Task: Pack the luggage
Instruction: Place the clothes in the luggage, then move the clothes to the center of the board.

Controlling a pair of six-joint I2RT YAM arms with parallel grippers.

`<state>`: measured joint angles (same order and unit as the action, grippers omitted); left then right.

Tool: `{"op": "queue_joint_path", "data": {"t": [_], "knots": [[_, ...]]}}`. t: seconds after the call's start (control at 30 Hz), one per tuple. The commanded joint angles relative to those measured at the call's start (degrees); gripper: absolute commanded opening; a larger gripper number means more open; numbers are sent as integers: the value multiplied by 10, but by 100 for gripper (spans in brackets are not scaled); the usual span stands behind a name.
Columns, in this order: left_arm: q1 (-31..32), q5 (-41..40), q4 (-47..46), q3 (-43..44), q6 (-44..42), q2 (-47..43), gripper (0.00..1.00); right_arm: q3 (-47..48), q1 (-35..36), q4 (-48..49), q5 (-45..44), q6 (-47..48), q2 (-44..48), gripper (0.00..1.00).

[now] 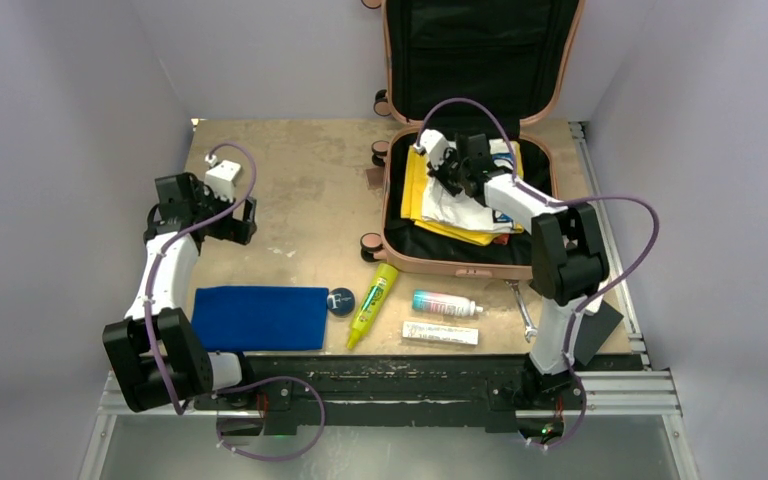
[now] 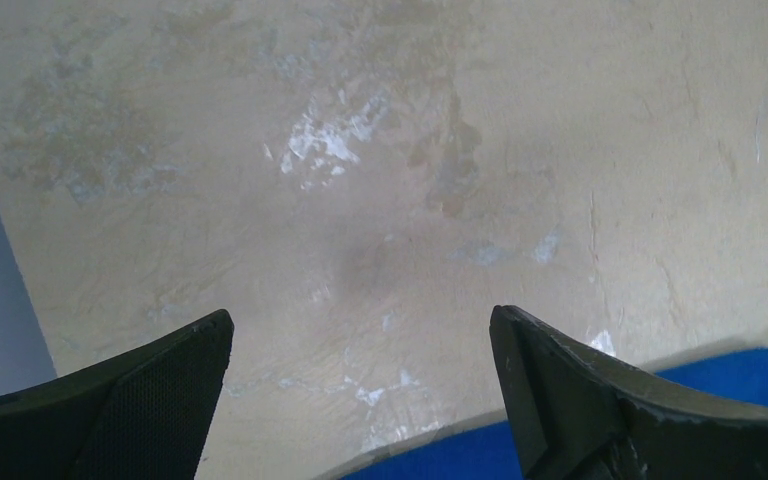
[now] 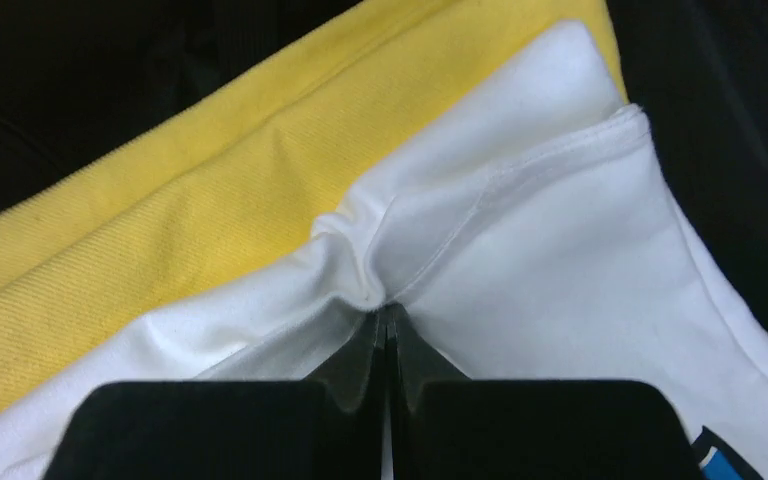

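Salmon-pink hard-shell suitcase [image 1: 386,195]: lying open at far right of worn tan tabletop [image 1: 300,190], lid propped upright against back wall, black lining showing.

Inside lower shell: folded white cotton garment [image 1: 460,205] stacked on folded yellow twill garment [image 1: 415,195].

Right gripper [image 1: 450,170]: down inside suitcase, clenched on a pinched ridge of the white garment [image 3: 560,250]; fingertips pressed together in wrist view [image 3: 388,315], yellow garment [image 3: 160,230] just beside.

Left gripper [image 1: 240,222]: released, jaws wide apart [image 2: 360,320], nothing between them, over bare tabletop [image 2: 410,150] at left.

Near edge, outside suitcase: flat royal-blue folded cloth [image 1: 260,317], small round dark-blue tin [image 1: 341,301], yellow-green tube [image 1: 372,303], white bottle with teal and pink ends [image 1: 445,304], flat white box [image 1: 441,333], metal wrench [image 1: 522,310].
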<state>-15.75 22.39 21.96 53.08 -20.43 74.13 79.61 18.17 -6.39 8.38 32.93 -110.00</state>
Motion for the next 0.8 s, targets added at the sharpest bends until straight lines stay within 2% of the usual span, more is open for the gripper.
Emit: {"op": "queue_joint_path", "data": {"t": [0.0,0.17,0.2,0.3,0.4,0.57,0.7,0.77], "knots": [[-5,41,107,24,-136,-14,99,39,7,-44,20,-19,15,0],[-4,55,197,21,-248,-26,99,53,6,-39,1,-41,79,0],[-3,50,201,17,-259,-28,99,57,6,-38,-4,-46,94,5],[3,23,194,1,-275,-28,99,72,6,-36,-8,-61,134,30],[22,-27,168,-24,-287,-25,99,83,6,-30,-9,-72,173,41],[62,-116,122,-70,-298,-23,99,90,9,-52,64,-90,215,43],[64,-131,144,-73,-308,-20,98,76,19,-71,159,-71,247,44],[64,-131,164,-77,-323,-23,98,62,31,-79,191,-47,260,48]]}}
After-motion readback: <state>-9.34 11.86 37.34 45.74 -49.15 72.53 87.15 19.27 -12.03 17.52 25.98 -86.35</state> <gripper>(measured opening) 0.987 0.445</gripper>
